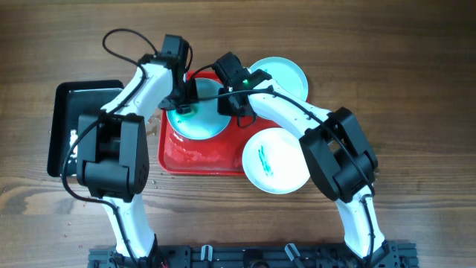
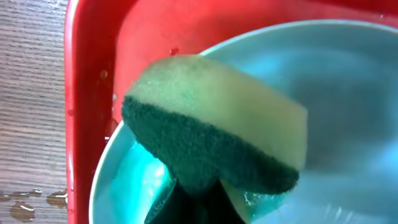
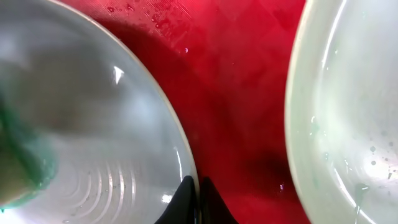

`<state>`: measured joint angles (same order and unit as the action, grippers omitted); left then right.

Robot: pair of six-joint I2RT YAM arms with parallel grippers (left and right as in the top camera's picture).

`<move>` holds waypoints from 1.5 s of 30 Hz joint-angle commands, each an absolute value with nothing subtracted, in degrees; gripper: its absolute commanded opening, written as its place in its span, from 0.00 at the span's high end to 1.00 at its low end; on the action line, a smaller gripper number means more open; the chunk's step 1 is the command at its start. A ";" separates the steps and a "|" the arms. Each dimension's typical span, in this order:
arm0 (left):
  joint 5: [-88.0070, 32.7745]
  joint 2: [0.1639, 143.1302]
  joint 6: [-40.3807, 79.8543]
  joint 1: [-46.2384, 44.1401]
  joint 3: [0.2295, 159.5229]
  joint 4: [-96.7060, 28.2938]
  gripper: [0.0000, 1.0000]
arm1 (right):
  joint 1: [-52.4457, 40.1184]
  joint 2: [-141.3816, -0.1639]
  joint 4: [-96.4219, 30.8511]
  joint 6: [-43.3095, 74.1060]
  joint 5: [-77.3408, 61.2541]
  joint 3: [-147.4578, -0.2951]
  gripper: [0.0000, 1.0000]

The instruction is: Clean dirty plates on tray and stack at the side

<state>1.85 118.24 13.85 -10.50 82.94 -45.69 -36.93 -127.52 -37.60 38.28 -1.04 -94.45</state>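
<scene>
Left end effector (image 2: 194, 208) is clamped on the sponge (image 2: 211, 124), pressed to the plate (image 1: 202, 126) at the tray (image 1: 201, 162) far left; right end effector (image 3: 198, 194) pinches that plate's rim. Hard scrubbing could slide the wet rim free

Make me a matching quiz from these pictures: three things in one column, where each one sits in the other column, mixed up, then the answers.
1 sponge
2 black tray
3 smeared plate

A leftmost in the overhead view
B at the near right corner of the red tray
C over the far left plate, inside the red tray

Pairs: 1-C, 2-A, 3-B
</scene>
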 commanded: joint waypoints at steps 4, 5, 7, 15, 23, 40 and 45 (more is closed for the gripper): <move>-7.25 117.99 -4.21 -10.39 79.83 -54.39 0.96 | -36.67 -128.86 -37.47 36.99 0.03 -94.11 0.96; -10.76 117.99 -8.49 -10.39 79.83 -55.66 0.96 | -36.67 -128.86 -37.39 37.01 0.03 -94.11 0.96; -14.90 117.99 -12.75 -10.39 79.83 -55.99 0.96 | -36.67 -128.86 -37.30 37.01 0.03 -94.13 0.96; 6.48 117.99 8.91 -10.39 79.83 -37.26 0.96 | -36.67 -128.86 -37.10 36.18 0.01 -94.11 0.96; 9.21 117.99 18.76 -10.50 79.83 -38.41 0.96 | -36.67 -128.86 -36.73 35.97 -0.45 -94.11 0.96; -9.93 115.59 12.97 0.27 107.00 -62.26 0.96 | -37.01 -122.89 -38.72 28.45 -0.23 -94.94 0.96; -9.91 115.11 14.00 1.78 106.89 -64.77 0.96 | -44.07 -113.82 -44.58 22.39 34.98 -94.94 0.96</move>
<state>-10.72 116.49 12.80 1.50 106.30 -64.69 -39.66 -118.56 -43.94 27.24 13.17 -94.32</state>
